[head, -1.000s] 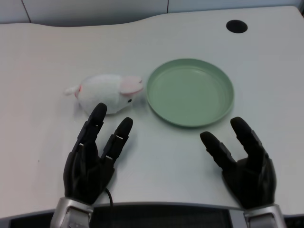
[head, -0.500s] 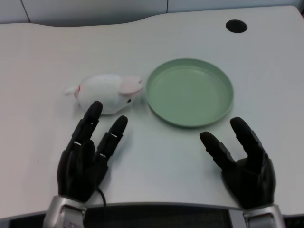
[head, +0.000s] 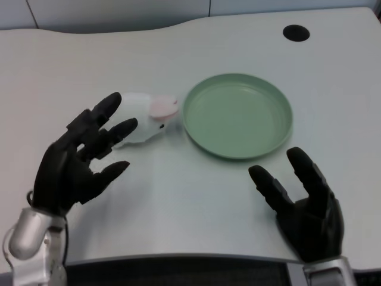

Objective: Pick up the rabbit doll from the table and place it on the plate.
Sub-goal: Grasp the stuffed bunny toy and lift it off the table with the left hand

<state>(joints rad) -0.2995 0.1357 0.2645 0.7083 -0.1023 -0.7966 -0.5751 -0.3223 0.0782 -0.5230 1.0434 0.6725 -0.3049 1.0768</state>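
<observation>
The soft white rabbit doll with pink ears (head: 147, 116) lies on the white table (head: 190, 196), just beside the round green plate (head: 238, 116). The black left hand (head: 74, 164) holds nothing — its fingers (head: 98, 116) are spread wide, covering part of the doll.

Black left hand (head: 71, 164), segmented fingers (head: 101, 110), seemingly silver wrist.

Rabbit doll (head: 146, 118): your left hand (head: 74, 162) covers its left side.
Right side: plate (head: 237, 115) rim just beside its ear.
Far side: open bench (head: 119, 59).
</observation>
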